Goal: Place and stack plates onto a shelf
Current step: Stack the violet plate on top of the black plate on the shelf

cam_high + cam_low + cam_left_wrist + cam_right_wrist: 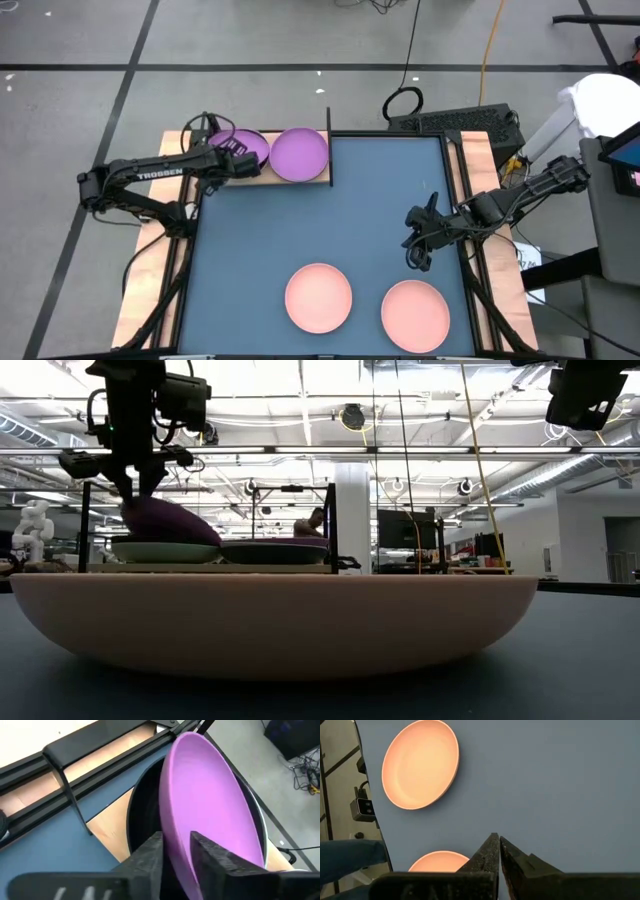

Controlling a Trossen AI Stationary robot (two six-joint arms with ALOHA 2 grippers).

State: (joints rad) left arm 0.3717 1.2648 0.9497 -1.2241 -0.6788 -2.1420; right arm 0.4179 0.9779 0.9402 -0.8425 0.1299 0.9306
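While your right arm waits over the right side of the blue-grey mat (330, 210), your left gripper (232, 156) sits at the wooden shelf (312, 181) in the counter's far left corner. Its jaws straddle the rim of a tilted purple plate (210, 805), one finger (150, 857) on each face; you cannot tell from these views whether they are pressing it or have let go. That plate leans on edge over a stack on the shelf's left half, where a black plate (142, 805) shows just beneath it. From table height the lowest plate in that stack looks pale green (165, 551). A second purple plate (299, 154) lies flat on the shelf's right half, beside a thin black post (329, 145). Your right gripper (418, 243) hangs above the mat with its jaws together, holding nothing. Two salmon pink plates lie flat on the mat's near edge, well apart from the shelf: one near the middle (318, 297), one to its right (415, 315).
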